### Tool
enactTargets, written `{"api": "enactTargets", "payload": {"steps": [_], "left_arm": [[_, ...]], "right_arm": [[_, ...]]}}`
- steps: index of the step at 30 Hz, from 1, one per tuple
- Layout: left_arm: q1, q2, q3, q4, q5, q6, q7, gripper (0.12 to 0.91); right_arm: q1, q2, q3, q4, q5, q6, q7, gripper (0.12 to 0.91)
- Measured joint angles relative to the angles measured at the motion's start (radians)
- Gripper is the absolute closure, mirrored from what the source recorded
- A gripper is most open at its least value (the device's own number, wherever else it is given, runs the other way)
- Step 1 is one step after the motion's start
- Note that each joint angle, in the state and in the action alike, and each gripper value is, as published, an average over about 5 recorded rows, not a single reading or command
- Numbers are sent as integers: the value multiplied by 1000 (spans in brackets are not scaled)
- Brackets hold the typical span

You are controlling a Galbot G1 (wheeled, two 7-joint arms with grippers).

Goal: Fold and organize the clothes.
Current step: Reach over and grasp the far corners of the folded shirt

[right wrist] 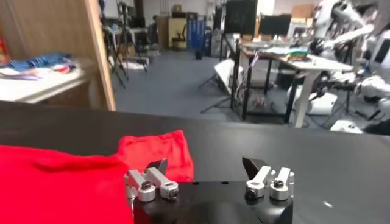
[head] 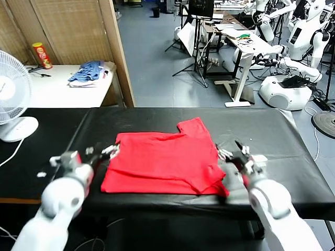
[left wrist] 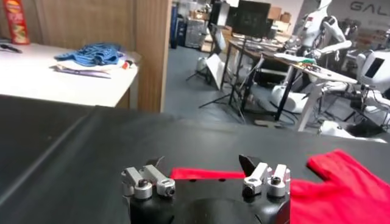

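The clothes, a plain red T-shirt (head: 162, 162), lie flat on the black table (head: 261, 125), with one sleeve (head: 196, 126) sticking out on the far side. My left gripper (head: 104, 151) hovers at the shirt's left edge, open and holding nothing. In the left wrist view that gripper (left wrist: 201, 163) has the red cloth (left wrist: 341, 182) just beyond its fingers. My right gripper (head: 233, 152) sits at the shirt's right edge, also open and empty. The right wrist view shows this gripper (right wrist: 205, 164) beside the red cloth (right wrist: 61, 176).
A white fan (head: 10, 89) stands at the table's left end. Behind it is a white table (head: 63, 91) with a blue-and-white cloth heap (head: 89, 72) and a red can (head: 42, 55). A wooden partition (head: 120, 52) and other robots (head: 293, 78) stand beyond.
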Motion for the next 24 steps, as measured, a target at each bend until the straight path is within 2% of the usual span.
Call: {"api": "enactTargets", "payload": {"steps": [4,8,17,21,24], "left_arm": [[-115,-8,61,143,-1,15,19,232],[-172,-18,103,248,4,27,31,232],[-229,-40,147,389,44,11,84,232],[-249,-47,154,442,49,-5,111,243],[-259,-49,160,473,57,-15,126,339]], "right_arm": [[116,36,-49,-140,7,-20,1,227],[199,74,-69,-256,0,-27,-1,227],[280,132,-83,-406,0,-27,-18,234],[297,147,-84,-442,0,-29,-23,347],[302,155,-83,-463,1,-31,-25,500]]}}
